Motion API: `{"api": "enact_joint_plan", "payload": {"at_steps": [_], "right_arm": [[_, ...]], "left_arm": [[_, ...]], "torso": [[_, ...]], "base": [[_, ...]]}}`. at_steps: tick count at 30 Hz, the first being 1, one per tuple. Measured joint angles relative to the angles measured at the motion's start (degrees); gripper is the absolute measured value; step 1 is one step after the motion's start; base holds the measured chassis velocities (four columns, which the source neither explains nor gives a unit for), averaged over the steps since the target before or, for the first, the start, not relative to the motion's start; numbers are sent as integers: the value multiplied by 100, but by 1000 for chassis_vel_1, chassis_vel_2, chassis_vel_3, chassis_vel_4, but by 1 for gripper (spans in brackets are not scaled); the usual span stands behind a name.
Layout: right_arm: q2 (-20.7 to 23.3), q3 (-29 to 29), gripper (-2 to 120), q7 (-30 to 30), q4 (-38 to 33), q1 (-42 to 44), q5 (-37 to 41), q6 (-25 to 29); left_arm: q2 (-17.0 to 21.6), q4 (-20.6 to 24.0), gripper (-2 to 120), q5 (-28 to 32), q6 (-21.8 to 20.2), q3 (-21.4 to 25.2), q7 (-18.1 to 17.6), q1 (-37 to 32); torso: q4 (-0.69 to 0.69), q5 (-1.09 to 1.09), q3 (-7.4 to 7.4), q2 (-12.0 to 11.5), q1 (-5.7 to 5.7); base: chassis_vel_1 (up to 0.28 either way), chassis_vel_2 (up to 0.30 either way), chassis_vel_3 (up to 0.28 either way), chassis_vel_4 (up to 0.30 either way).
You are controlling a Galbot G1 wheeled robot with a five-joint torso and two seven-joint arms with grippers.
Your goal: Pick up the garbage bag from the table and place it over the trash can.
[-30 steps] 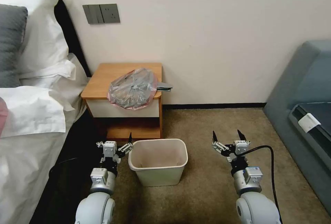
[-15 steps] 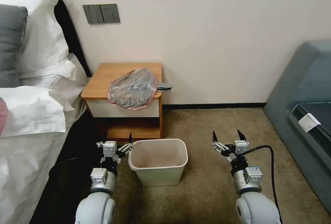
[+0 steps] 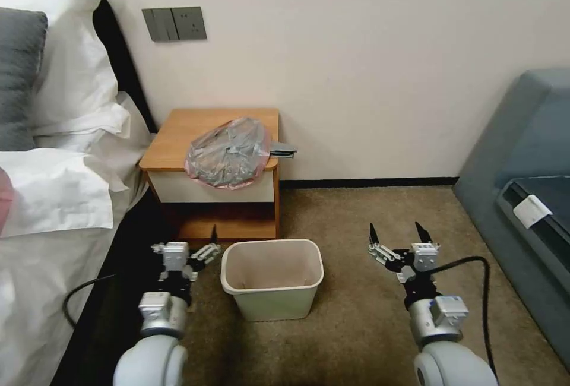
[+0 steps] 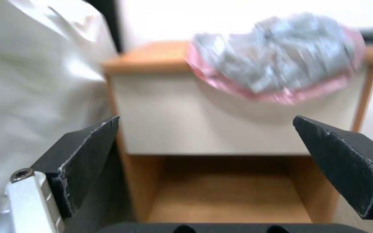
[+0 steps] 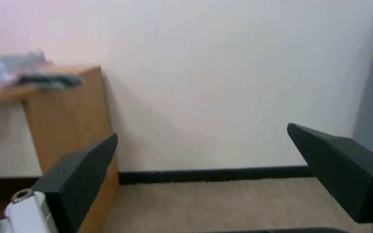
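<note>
Both arms have shifted since a moment ago: my left gripper (image 3: 189,249) has drifted outward from the trash can (image 3: 272,279), my right gripper (image 3: 399,237) has slid right; both have their fingers spread wide, holding nothing. I judge the reach only beginning. Up on the table (image 3: 178,139), the garbage bag (image 3: 228,153) lies crumpled, overhanging the front edge. From my left wrist, that pink rim (image 4: 277,94) droops over the white drawer (image 4: 195,123); from the right, mostly wall.

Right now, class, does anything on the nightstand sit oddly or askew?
Yes: the garbage bag lies crumpled at the table front edge, its pinkish rim drooping over the white drawer front.
</note>
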State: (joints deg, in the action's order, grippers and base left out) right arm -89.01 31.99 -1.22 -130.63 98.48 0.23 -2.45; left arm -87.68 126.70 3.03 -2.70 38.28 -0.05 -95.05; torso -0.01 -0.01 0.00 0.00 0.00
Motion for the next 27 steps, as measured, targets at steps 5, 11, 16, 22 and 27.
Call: {"api": "enact_joint_plan", "payload": {"at_steps": [5,11,16,22,27], "right_arm": [[-152,29,100,-65,-786,473,18,-129],[-204,7,100,-88,-1240,798,153,-321],[-75,-66,100,-29,-1271,844,374,-524],[440,-194,100,408,-1147,534,1873,-815],[878,-211,100,1095,-906,-378,4706,-1355]], "left_arm": [[-112,755,100,189,-177,423,-11,-395],[-196,1309,100,332,-304,731,-21,-680],[-204,1667,100,504,-288,1088,139,-1092],[24,1488,100,646,-160,1148,213,-1354],[-25,1450,100,653,50,1064,207,-1550]], "torso": [[1,0,0,0,0],[1,-1,-1,0,0],[1,10,-1,0,0],[0,-1,0,0,0],[1,2,0,0,-1]], "base": [[0,0,0,0],[0,0,0,0],[0,0,0,0],[0,0,0,0],[0,0,0,0]]}}
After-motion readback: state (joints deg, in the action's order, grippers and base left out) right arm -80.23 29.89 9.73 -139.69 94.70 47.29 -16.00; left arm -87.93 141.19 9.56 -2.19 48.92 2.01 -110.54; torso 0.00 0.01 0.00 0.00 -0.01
